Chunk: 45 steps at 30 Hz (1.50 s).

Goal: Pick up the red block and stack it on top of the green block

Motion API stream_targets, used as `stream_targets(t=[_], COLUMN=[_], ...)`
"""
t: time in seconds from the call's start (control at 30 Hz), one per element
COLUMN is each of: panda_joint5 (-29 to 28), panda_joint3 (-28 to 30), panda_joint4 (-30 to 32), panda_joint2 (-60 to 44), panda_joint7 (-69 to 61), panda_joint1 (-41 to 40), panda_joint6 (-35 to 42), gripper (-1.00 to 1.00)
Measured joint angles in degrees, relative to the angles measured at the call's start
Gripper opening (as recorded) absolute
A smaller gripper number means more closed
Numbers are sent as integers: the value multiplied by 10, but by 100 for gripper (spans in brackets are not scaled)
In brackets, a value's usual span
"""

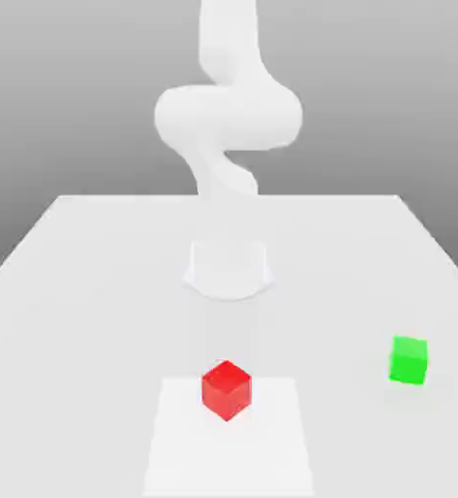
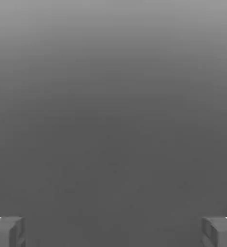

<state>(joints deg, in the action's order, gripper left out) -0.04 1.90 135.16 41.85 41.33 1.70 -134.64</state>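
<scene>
In the exterior view, the red block (image 1: 226,389) sat on the white table (image 1: 87,253) near the front edge, at 6 o'clock from the arm's base (image 1: 229,269). The green block (image 1: 408,360) lay well apart, at roughly 3 o'clock from the red one. The arm (image 1: 229,112) stood raised, clear of both. In the hand view, the gripper (image 2: 113,231) had its fingertips (image 2: 6,231) spread wide apart with nothing between them. The task was judged unstarted; the next move called for descending over the red block.
</scene>
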Motion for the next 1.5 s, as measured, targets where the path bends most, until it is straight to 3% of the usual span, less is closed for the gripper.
stream_targets(t=[0.57,0.7,0.8,0.83,1.07,1.3,1.5], panda_joint5=[-17,27,68,74,75,-4,3], panda_joint3=[109,94,47,30,25,54,-25], panda_joint4=[274,281,273,271,271,289,266], panda_joint2=[-357,-450,-512,-530,-534,-407,-374], panda_joint7=[-376,-436,-467,-471,-472,-415,-419], panda_joint1=[102,100,62,47,42,50,180], panda_joint6=[-247,-321,-372,-388,-390,-283,-227], gripper=[0,0,0,-100,-100,-100,-100])
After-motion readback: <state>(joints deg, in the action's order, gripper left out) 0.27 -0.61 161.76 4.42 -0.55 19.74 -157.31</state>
